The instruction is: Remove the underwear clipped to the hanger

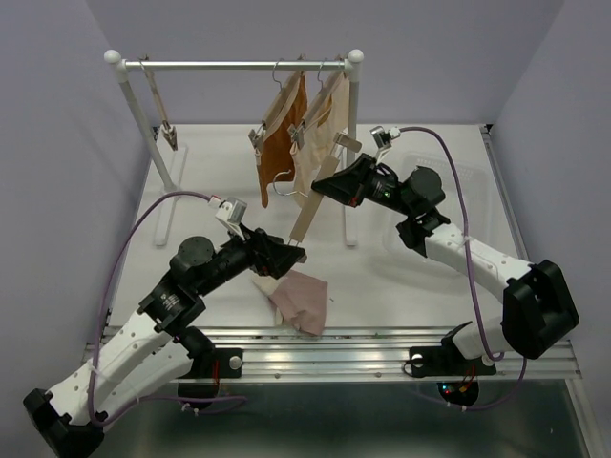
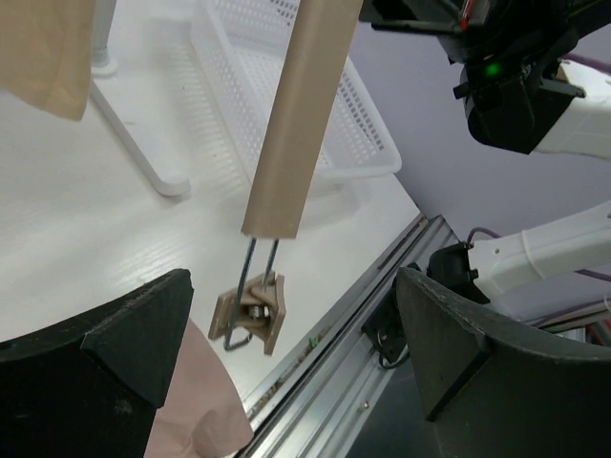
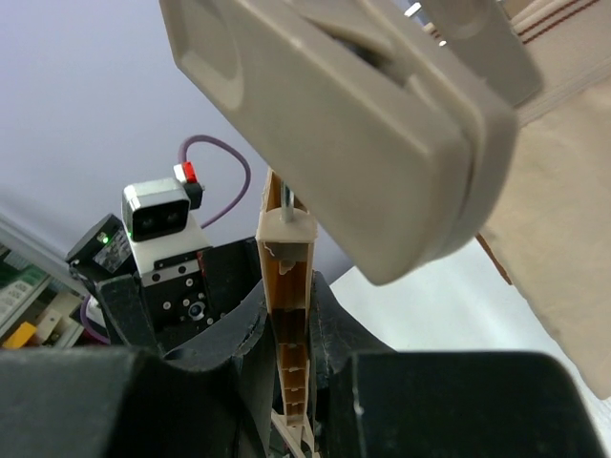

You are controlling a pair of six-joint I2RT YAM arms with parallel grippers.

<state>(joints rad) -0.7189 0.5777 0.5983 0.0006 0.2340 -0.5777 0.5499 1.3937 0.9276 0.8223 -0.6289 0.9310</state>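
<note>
The pale pink underwear (image 1: 301, 298) lies loose on the table, and its edge shows in the left wrist view (image 2: 191, 405). The rust-brown underwear (image 1: 279, 134) and the beige underwear (image 1: 320, 129) hang clipped on hangers on the rail. My right gripper (image 1: 323, 187) is shut on a bare tan hanger bar (image 1: 307, 212) (image 3: 286, 315) and holds it tilted down to the left. My left gripper (image 1: 288, 256) (image 2: 286, 339) is open. The bar's lower clip (image 2: 250, 310) hangs empty between the fingers.
A white rack (image 1: 234, 65) stands at the back, its foot (image 2: 143, 157) on the table. An empty clip hanger (image 1: 164, 119) hangs at its left end. A white mesh basket (image 2: 296, 105) sits to the right, behind the right arm. The table's metal front rail (image 1: 334, 348) is near.
</note>
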